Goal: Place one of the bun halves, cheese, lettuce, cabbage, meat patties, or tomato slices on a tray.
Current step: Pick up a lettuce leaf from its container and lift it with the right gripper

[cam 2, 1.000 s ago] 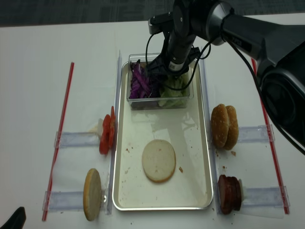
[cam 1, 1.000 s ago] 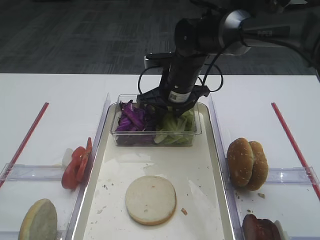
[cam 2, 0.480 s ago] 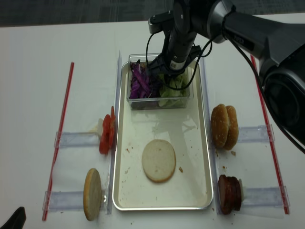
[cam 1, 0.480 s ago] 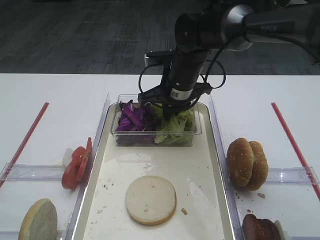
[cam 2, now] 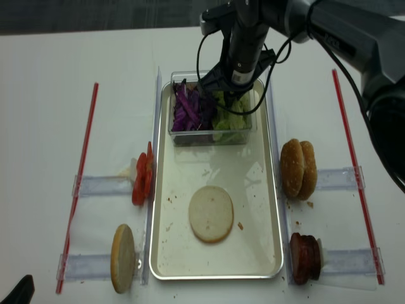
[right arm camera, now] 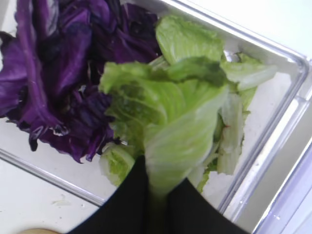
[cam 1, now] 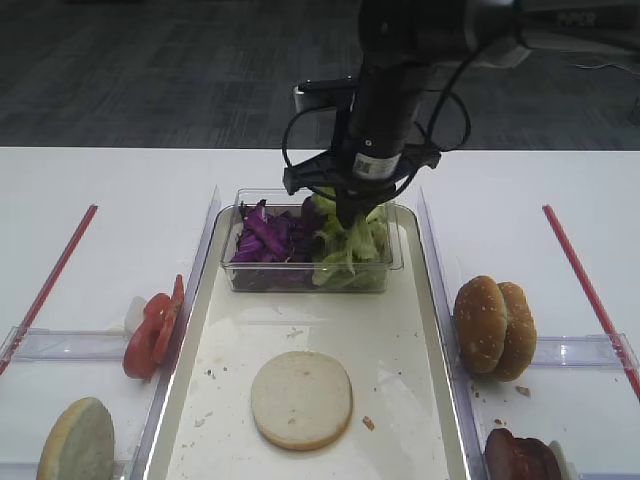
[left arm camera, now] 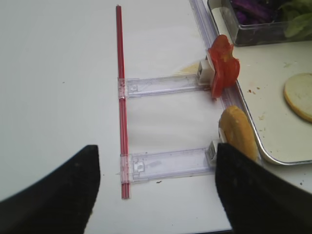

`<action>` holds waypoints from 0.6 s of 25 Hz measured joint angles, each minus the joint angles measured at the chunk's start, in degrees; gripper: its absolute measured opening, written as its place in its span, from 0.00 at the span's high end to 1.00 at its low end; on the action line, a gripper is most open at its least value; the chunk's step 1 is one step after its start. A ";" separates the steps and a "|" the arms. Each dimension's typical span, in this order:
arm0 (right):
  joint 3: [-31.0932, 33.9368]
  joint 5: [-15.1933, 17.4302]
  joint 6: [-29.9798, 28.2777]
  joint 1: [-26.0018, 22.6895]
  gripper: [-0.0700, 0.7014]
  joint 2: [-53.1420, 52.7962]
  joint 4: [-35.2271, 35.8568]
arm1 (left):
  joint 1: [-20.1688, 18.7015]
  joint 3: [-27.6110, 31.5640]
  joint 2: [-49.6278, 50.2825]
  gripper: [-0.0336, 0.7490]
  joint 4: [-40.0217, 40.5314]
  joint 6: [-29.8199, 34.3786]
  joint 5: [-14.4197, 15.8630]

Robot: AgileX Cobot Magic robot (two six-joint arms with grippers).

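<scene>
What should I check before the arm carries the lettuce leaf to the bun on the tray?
1. Right gripper shut on the lettuce leaf: ok.
2. Leaf fully lifted out of the clear tub: cannot tell; its lower end hangs among the other leaves.
3. No purple cabbage stuck to the leaf: ok in the wrist view.
4. Bun half lies cut face up on the tray, nothing on it: ok.
5. Left gripper stays off the tray, beside it: ok.
</scene>
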 joint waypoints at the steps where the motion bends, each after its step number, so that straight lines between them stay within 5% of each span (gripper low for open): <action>1: 0.00 0.12 0.00 0.00 0.81 -0.63 0.00 | 0.00 0.00 0.00 0.35 0.00 0.00 0.00; 15: 0.00 2.14 0.00 0.00 0.81 -4.49 -0.43 | 0.00 0.00 0.00 0.35 0.00 0.00 0.00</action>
